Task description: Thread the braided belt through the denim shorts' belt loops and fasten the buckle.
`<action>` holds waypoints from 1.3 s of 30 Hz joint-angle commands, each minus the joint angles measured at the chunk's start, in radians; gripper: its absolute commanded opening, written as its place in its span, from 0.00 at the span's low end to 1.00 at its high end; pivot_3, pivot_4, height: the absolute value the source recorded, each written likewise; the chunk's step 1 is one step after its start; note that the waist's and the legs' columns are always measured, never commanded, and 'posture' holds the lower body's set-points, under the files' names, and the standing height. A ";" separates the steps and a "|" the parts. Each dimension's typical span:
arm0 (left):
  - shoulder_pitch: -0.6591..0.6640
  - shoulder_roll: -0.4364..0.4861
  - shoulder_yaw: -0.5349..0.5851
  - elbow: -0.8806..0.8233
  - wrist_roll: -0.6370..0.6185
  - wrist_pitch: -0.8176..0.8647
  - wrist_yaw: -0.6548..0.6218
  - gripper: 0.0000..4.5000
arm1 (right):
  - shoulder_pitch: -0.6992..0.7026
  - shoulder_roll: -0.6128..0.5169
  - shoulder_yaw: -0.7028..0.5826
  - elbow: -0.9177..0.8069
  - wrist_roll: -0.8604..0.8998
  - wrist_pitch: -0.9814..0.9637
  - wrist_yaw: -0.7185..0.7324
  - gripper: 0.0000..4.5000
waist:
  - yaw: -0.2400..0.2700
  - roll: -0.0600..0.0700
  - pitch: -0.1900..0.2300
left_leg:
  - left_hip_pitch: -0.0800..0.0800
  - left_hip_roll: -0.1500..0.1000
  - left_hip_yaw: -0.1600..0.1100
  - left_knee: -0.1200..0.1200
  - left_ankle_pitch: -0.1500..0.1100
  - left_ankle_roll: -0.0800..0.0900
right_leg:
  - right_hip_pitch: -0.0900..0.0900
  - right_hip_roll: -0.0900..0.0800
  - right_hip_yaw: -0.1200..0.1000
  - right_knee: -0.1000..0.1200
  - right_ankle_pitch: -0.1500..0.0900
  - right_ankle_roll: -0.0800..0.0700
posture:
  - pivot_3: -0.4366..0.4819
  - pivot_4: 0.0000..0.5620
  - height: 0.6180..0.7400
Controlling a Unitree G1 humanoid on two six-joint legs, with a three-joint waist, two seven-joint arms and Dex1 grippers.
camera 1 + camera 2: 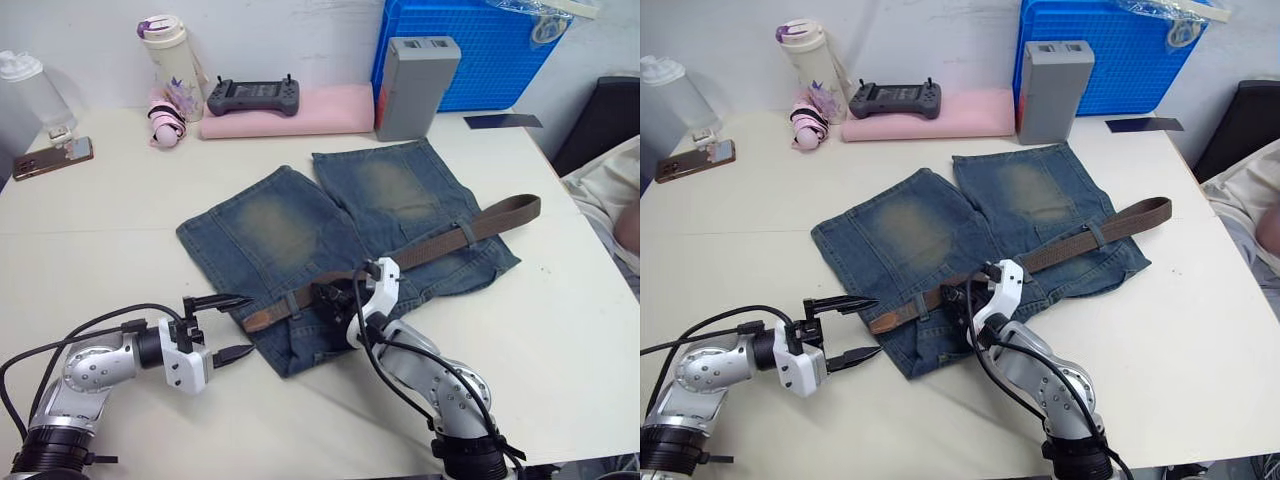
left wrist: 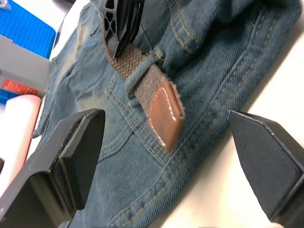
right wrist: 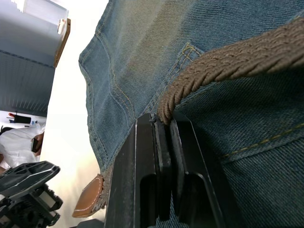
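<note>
The denim shorts [image 1: 290, 230] lie flat on the table, waistband towards me. The braided belt [image 1: 430, 248] runs along the waistband under a belt loop [image 1: 467, 235] at the right and another loop [image 2: 142, 71] near its tan tip [image 1: 258, 320]. My right gripper [image 1: 335, 298] is shut on the belt [image 3: 228, 61] just right of that second loop. My left gripper [image 1: 247, 325] stands open at the shorts' left edge, its fingers [image 2: 76, 142] either side of the tan tip [image 2: 164, 118] without touching it. The buckle is hidden.
At the back of the table stand a blue crate [image 1: 470, 50], a grey box [image 1: 415, 85], a pink pad [image 1: 320, 108] with a handheld controller [image 1: 253, 97], a bottle [image 1: 170, 60] and a phone [image 1: 52, 157]. A person's arm [image 1: 620, 215] shows at the right edge.
</note>
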 commanded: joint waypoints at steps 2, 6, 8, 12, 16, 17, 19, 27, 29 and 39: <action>-0.023 -0.005 -0.024 0.011 0.031 -0.002 0.065 0.99 | 0.010 0.014 -0.006 -0.001 -0.009 0.029 -0.007 0.00 | 0.000 0.000 0.000 | 0.000 0.000 0.000 0.000 0.000 0.000 | 0.000 0.000 0.000 0.000 0.000 0.000 | 0.48 0.27 0.77; -0.027 -0.009 -0.049 0.018 0.035 0.007 0.094 0.94 | 0.009 0.015 -0.014 -0.004 -0.010 0.042 -0.008 0.00 | 0.000 -0.001 -0.001 | 0.000 0.000 0.000 0.000 0.000 0.000 | 0.000 0.000 0.000 0.000 0.000 0.000 | 0.48 0.27 0.77; -0.029 -0.008 -0.059 0.018 0.035 0.015 0.106 0.79 | 0.008 0.015 -0.018 -0.006 -0.011 0.047 -0.008 0.00 | 0.000 -0.001 -0.001 | 0.000 0.000 0.000 0.000 0.000 0.000 | 0.000 0.000 0.000 0.000 0.000 0.000 | 0.48 0.27 0.77; -0.019 0.006 -0.072 -0.011 -0.003 0.045 0.103 0.43 | 0.009 0.017 -0.025 -0.010 -0.012 0.057 -0.011 0.00 | 0.000 -0.001 -0.001 | 0.000 0.000 0.000 0.000 0.000 0.000 | 0.000 0.000 0.000 0.000 0.000 0.000 | 0.48 0.27 0.77; -0.003 0.032 -0.064 -0.019 -0.028 0.067 0.098 0.04 | 0.010 0.020 -0.029 -0.013 -0.013 0.062 -0.012 0.00 | -0.001 -0.001 -0.001 | 0.000 0.000 0.000 0.000 0.000 0.000 | 0.000 0.000 0.000 0.000 0.000 0.000 | 0.48 0.27 0.77; -0.001 0.036 -0.065 -0.019 -0.033 0.072 0.097 0.04 | 0.011 0.021 -0.030 -0.014 -0.014 0.063 -0.013 0.00 | -0.001 -0.001 -0.001 | 0.000 0.000 0.000 0.000 0.000 0.000 | 0.000 0.000 0.000 0.000 0.000 0.000 | 0.48 0.27 0.77; 0.002 0.046 -0.064 -0.035 -0.055 0.097 0.088 0.04 | 0.012 0.025 -0.033 -0.015 -0.014 0.066 -0.014 0.00 | -0.002 -0.001 -0.001 | 0.000 0.000 0.000 0.000 0.000 0.000 | 0.000 0.000 0.000 0.000 0.000 0.000 | 0.48 0.27 0.77; 0.000 0.071 -0.069 -0.049 -0.129 0.130 0.056 0.03 | 0.017 0.042 -0.037 -0.012 -0.022 0.069 -0.020 0.00 | -0.003 -0.001 -0.001 | 0.001 0.000 0.000 -0.001 0.000 0.000 | 0.000 0.000 0.000 0.000 0.000 0.000 | 0.48 0.27 0.77; 0.005 0.076 -0.075 -0.057 -0.143 0.157 0.038 0.03 | 0.018 0.046 -0.038 -0.012 -0.023 0.069 -0.021 0.00 | -0.003 -0.001 -0.001 | 0.001 0.000 0.000 -0.001 0.000 -0.001 | 0.000 0.000 0.000 0.000 0.000 0.000 | 0.48 0.27 0.77; 0.023 0.097 -0.089 -0.102 -0.204 0.249 -0.023 0.03 | 0.023 0.054 -0.039 -0.013 -0.033 0.065 -0.024 0.00 | -0.004 -0.001 -0.001 | 0.001 0.000 0.000 -0.001 0.000 -0.001 | 0.000 0.000 0.000 0.000 0.000 0.000 | 0.48 0.27 0.77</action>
